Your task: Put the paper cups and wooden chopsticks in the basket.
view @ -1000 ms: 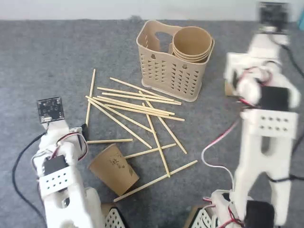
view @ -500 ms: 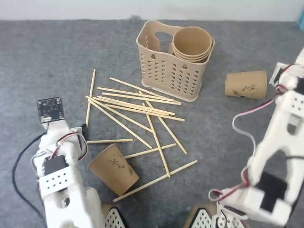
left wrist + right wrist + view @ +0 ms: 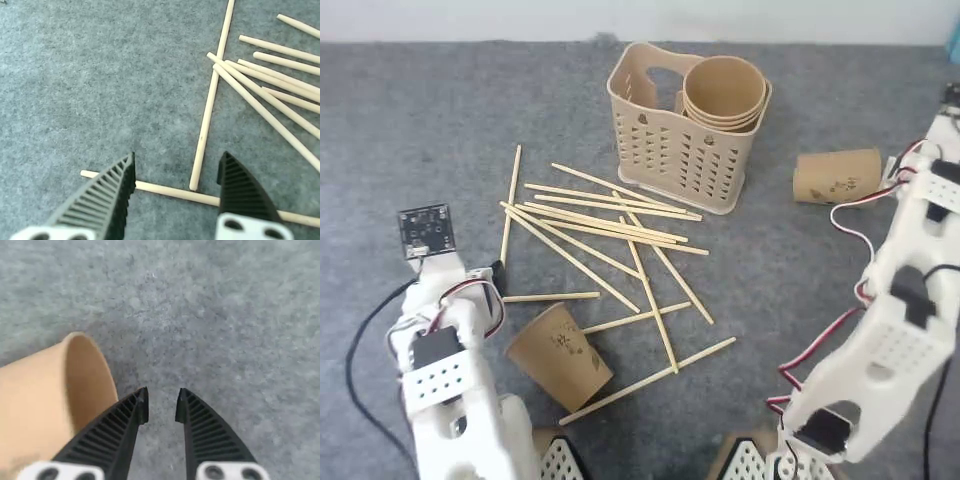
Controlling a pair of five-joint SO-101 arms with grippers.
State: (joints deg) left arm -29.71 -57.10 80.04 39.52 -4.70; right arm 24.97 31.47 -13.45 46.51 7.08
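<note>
The beige basket [image 3: 685, 150] stands at the back with a stack of paper cups [image 3: 724, 90] in it. One paper cup [image 3: 837, 177] lies on its side right of the basket, its mouth [image 3: 82, 380] beside my right gripper [image 3: 162, 391], whose jaws are narrowly open just above the carpet and hold nothing. Another paper cup [image 3: 560, 357] lies near the front, next to the left arm [image 3: 440, 370]. Wooden chopsticks [image 3: 600, 225] are scattered mid-table. My left gripper [image 3: 177, 156] is open over the end of one chopstick [image 3: 165, 191] that crosses under it.
Grey carpet [image 3: 420, 130] covers the table. The right arm [image 3: 910, 300] stands along the right edge, with red and white cables hanging beside it. The far left of the carpet is bare.
The right arm has swung away from the basket's right side to the right edge, uncovering the lying cup, and has come down by its mouth. The left arm has not moved.
</note>
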